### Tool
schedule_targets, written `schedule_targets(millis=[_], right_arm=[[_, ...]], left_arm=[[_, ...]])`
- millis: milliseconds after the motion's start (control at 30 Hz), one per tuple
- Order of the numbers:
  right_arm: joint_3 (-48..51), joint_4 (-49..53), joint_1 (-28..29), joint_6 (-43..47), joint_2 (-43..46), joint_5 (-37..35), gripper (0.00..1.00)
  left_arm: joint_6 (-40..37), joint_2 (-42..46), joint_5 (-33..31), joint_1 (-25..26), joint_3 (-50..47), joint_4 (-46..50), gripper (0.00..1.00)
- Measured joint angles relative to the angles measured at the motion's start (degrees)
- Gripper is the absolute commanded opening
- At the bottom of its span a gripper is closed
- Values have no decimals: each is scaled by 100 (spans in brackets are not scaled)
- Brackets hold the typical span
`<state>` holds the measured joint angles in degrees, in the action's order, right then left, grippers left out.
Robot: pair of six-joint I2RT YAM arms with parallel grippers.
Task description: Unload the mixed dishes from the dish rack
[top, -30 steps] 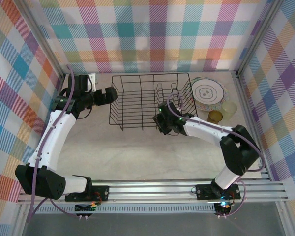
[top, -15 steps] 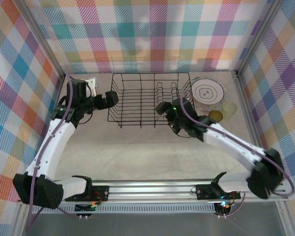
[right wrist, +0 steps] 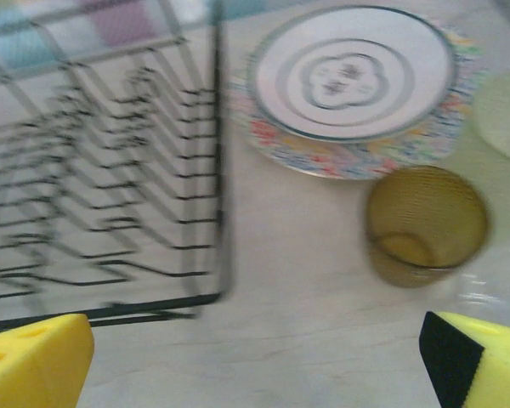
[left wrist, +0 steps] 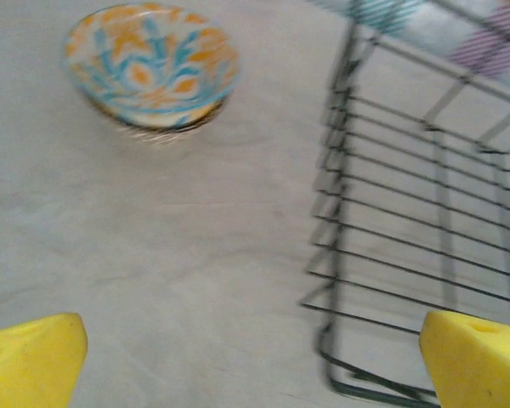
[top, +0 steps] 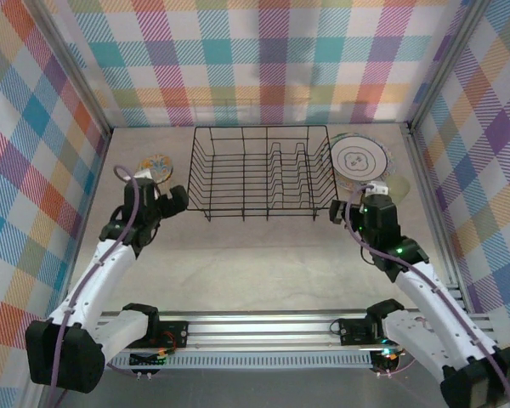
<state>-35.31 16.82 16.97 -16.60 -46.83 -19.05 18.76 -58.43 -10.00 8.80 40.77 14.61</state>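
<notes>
From above, the dish rack (top: 259, 174), black wire with upright dividers, sits at the far middle of the surface (top: 255, 255). The left hand (top: 173, 199) hovers off its near left corner, the right hand (top: 340, 207) off its near right corner. The left wrist view gives detail: a small bowl (left wrist: 151, 66), patterned orange and blue, stands left of the rack, and the yellow pads (left wrist: 30, 357) are wide apart. In the right wrist view the pads are spread wide too. There a white plate (right wrist: 350, 72) with dark rings lies on a floral-rimmed plate (right wrist: 357, 157), an amber cup (right wrist: 425, 225) just nearer, a pale-green cup (right wrist: 506, 115) at the right.
</notes>
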Motion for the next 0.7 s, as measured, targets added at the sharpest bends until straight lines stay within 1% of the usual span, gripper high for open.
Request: schedule_targets(millis=[100,167,200,300,433,567,700], right_arm=[[289,-481,-850,243,-330,236,99],[518,-1027,-1235,310,-503,363,99],[608,-1244,-1325,361,-601,404,99],[793,-1910,-1515,442,-1102,595,99],[964,-2754,-1624,586,-1801,767,99],[1056,-3512,-1633,778,-2341,885,99],[1106,-4170,-1683,911,-2695,955,99]], left_arm=[[-11,-11,-728,0,-994,-1045,100],[-127,-118,-1172,0,-1547,-1810,100],[-205,-219,-1353,0,-1722,-2129,100],[-538,-632,-1764,0,-1967,-2981,100],[-984,-1211,-2074,0,-2194,-4284,100],[-1351,-1580,-2096,0,-2350,-5014,100],[-1550,-1797,-2057,0,-2332,-5445,100]])
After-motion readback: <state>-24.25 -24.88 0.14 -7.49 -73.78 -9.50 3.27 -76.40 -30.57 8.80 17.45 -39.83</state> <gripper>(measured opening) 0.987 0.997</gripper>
